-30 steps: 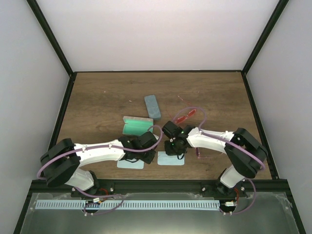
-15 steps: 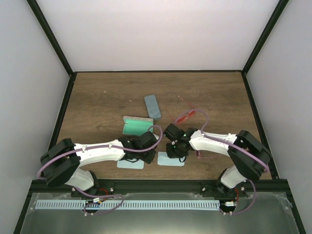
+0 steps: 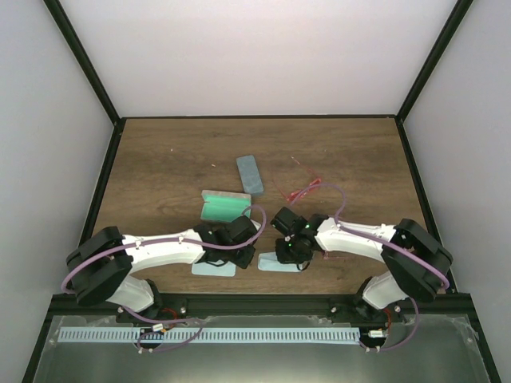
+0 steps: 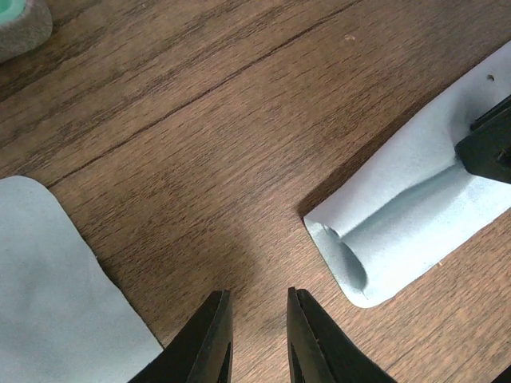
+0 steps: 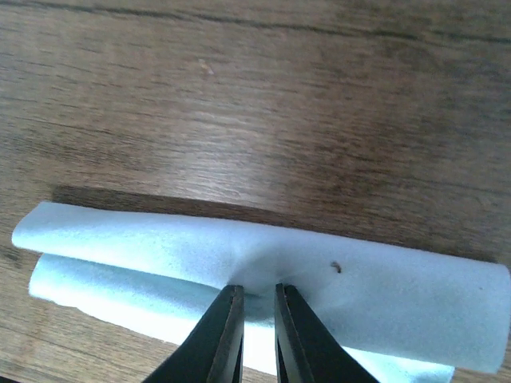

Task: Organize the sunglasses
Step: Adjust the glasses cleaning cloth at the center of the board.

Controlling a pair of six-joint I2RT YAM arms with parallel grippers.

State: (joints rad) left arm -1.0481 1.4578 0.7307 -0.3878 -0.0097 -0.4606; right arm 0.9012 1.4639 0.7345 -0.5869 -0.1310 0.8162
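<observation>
Two pale teal cloths on the wooden table (image 3: 160,159) by the near edge: left cloth (image 3: 214,270) lying flat, right cloth (image 5: 383,303) folded over with the right claw at its fold, jaws slightly parted. Low over bare wood between both cloths, left claw (image 4: 257,315), jaws narrowly parted, gripping nothing, touching neither cloth. Farther back on the right side, red-orange sunglasses (image 3: 305,191) on the wood beyond the right wrist, well apart from either claw and outside any case. Just behind the left wrist, green-lined open case (image 3: 223,207); behind that, closed blue-grey case (image 3: 250,174), tilted, left of the sunglasses
</observation>
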